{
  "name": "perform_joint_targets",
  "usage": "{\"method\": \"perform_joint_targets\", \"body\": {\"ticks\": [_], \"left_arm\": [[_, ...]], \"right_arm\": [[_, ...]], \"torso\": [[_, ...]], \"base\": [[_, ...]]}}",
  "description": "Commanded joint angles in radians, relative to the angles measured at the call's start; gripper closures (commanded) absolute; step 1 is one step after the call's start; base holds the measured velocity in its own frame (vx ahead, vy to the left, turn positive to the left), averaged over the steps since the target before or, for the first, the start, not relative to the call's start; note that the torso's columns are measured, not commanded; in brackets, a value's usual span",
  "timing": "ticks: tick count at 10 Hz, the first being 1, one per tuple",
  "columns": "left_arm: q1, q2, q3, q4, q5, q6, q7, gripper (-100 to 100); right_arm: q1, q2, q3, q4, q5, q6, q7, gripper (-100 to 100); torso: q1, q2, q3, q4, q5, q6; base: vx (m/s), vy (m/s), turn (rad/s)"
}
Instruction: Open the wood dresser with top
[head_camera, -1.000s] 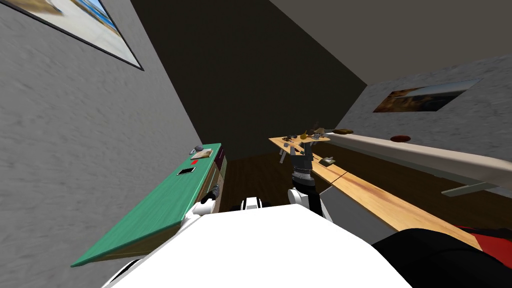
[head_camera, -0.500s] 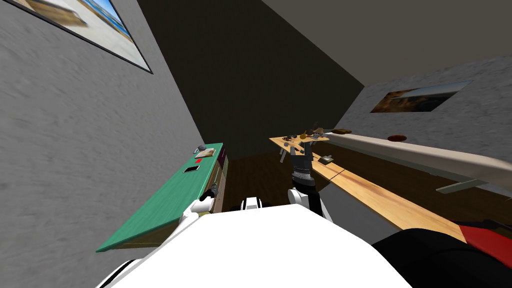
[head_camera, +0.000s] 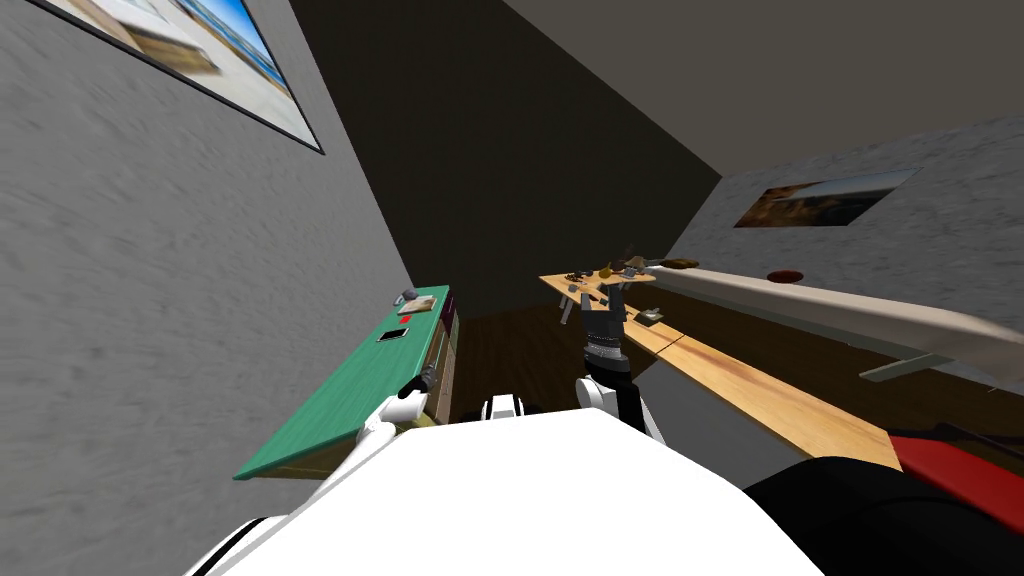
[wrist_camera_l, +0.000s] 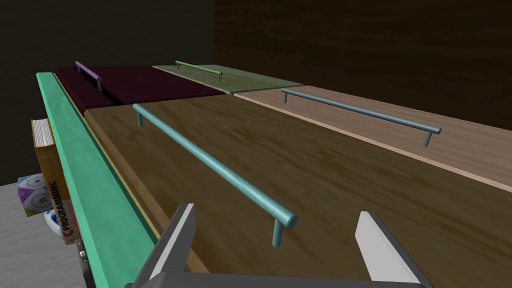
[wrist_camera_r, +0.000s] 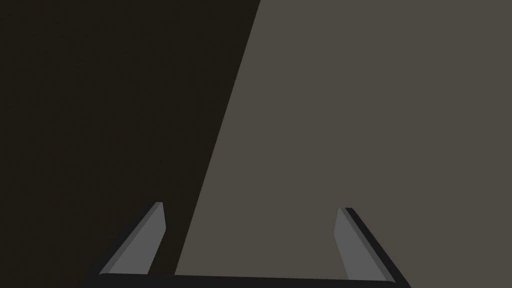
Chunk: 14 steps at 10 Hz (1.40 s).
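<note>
Your left gripper (wrist_camera_l: 277, 212) stands wide open, holding nothing, so the teal handle (wrist_camera_l: 210, 160) of the brown drawer (wrist_camera_l: 350, 190) (near end first) lines up between its fingers (wrist_camera_l: 182, 235), ready for clamping.

You see the dresser (head_camera: 365, 395) along the left wall: green top (wrist_camera_l: 85, 175), wood-grain drawer fronts (wrist_camera_l: 320, 170) that look shut, each with a bar handle (wrist_camera_l: 210, 161).
</note>
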Motion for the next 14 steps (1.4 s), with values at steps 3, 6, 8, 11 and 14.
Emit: {"method": "perform_joint_targets", "body": {"ticks": [3, 6, 8, 11, 14], "left_arm": [[0.003, -0.003, 0.003, 0.002, -0.003, -0.006, -0.003, 100], [0.000, 0.002, -0.004, 0.002, 0.003, -0.002, 0.001, 100], [-0.004, -0.001, 0.003, 0.003, -0.002, -0.004, -0.001, 100], [-0.010, -0.006, 0.012, 0.006, -0.010, -0.011, -0.004, 100], [-0.008, -0.011, 0.013, 0.010, -0.013, -0.006, -0.005, 100]], "right_arm": [[0.000, 0.000, 0.000, 0.000, 0.000, 0.000, 0.000, 0], [0.000, 0.000, 0.000, 0.000, 0.000, 0.000, 0.000, 0], [0.000, 0.000, 0.000, 0.000, 0.000, 0.000, 0.000, 0], [0.000, 0.000, 0.000, 0.000, 0.000, 0.000, 0.000, 0], [0.000, 0.000, 0.000, 0.000, 0.000, 0.000, 0.000, 0]], "torso": [[0.006, 0.002, 0.002, 0.001, 0.003, 0.001], [-0.001, 0.013, 0.007, 0.005, -0.002, -0.001], [-0.009, 0.008, 0.003, 0.003, -0.003, 0.000], [-0.004, 0.008, 0.004, 0.005, -0.002, 0.002], [0.002, 0.008, 0.005, 0.005, 0.000, 0.002]], "base": [[0.035, 0.006, -0.001], [-0.053, -0.022, -0.014], [0.035, -0.147, 0.007], [0.069, -0.180, 0.018], [0.038, -0.139, 0.004]]}}
